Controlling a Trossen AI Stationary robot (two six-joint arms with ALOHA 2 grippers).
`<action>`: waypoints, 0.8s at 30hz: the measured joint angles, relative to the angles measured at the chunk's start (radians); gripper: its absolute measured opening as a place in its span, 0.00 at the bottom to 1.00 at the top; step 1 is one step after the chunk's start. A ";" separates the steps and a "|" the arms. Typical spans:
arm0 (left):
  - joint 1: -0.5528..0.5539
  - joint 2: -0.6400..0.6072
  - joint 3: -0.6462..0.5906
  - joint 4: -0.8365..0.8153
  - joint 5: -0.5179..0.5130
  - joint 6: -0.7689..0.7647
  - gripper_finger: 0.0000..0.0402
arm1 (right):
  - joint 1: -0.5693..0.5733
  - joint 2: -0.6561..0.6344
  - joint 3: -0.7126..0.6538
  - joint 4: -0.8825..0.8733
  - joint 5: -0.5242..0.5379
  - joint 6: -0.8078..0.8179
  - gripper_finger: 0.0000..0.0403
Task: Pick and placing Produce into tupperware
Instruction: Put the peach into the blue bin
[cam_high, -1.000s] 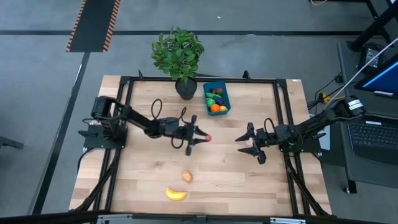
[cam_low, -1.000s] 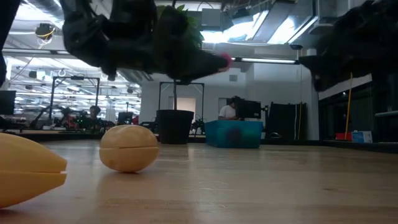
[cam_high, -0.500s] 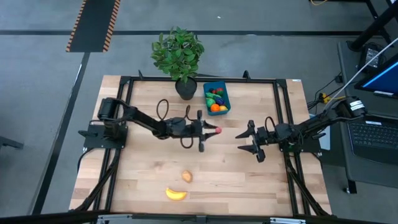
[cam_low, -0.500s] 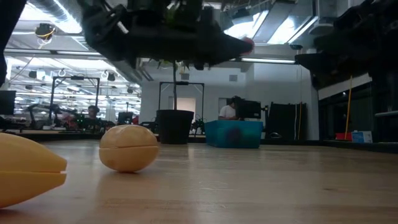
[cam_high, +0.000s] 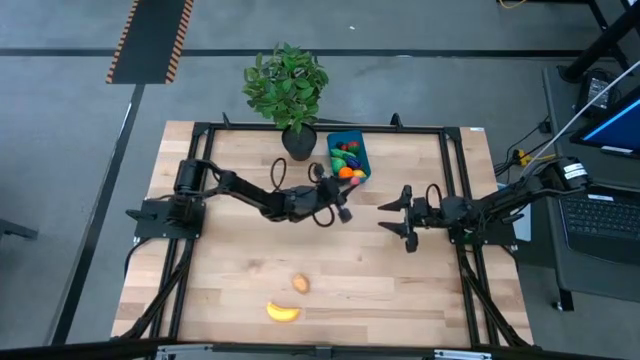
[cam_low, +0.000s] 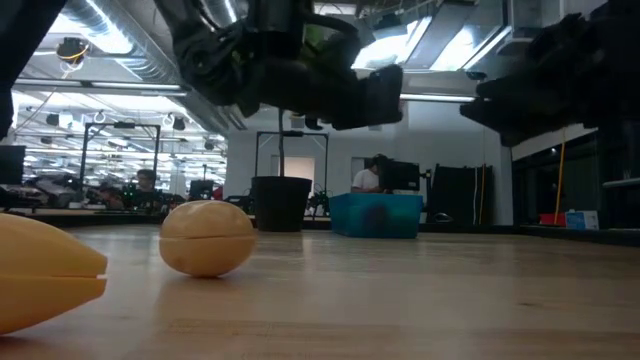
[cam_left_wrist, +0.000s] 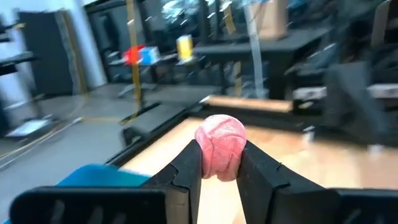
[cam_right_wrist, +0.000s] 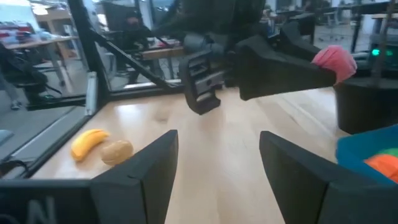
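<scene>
My left gripper (cam_left_wrist: 219, 163) is shut on a pink-red berry (cam_left_wrist: 221, 145), raised above the table just at the near side of the blue tupperware (cam_high: 348, 157), which holds several pieces of produce. In the high view the gripper (cam_high: 350, 186) points toward the far right. The tupperware's rim (cam_left_wrist: 99, 177) shows beside its fingers. A tan potato (cam_high: 300, 284) and a yellow banana (cam_high: 283, 312) lie on the table near the front edge. My right gripper (cam_high: 393, 218) hovers open at mid-table, right of the left one, with nothing between its fingers. My left gripper pinches the berry's two opposite sides (cam_left_wrist: 205, 155) between its two fingertips. The fingers lie about level, slanting from the table's left and near side. The berry sits at their free ends (cam_right_wrist: 334, 61), lifted clear of the table.
A potted plant (cam_high: 290, 95) in a dark pot (cam_high: 298, 143) stands just left of the tupperware at the far edge. A black frame (cam_high: 455, 180) runs around the tabletop. Bare wood lies between the arms and the front edge.
My left gripper has carried the berry toward the table's right and far edge and has swung round from pointing right to pointing at the tupperware. The berry has stayed clear of the table between the fingertips.
</scene>
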 joint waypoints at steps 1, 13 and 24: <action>0.000 0.000 0.010 -0.032 -0.032 0.000 0.18 | -0.002 0.000 0.000 -0.006 0.005 0.000 0.56; 0.026 -0.002 0.256 -0.632 -0.088 -0.027 0.17 | -0.011 0.000 0.000 -0.036 0.005 0.005 0.56; 0.075 -0.002 0.357 -0.863 -0.070 -0.059 0.16 | -0.011 0.000 0.000 -0.035 0.005 0.010 0.56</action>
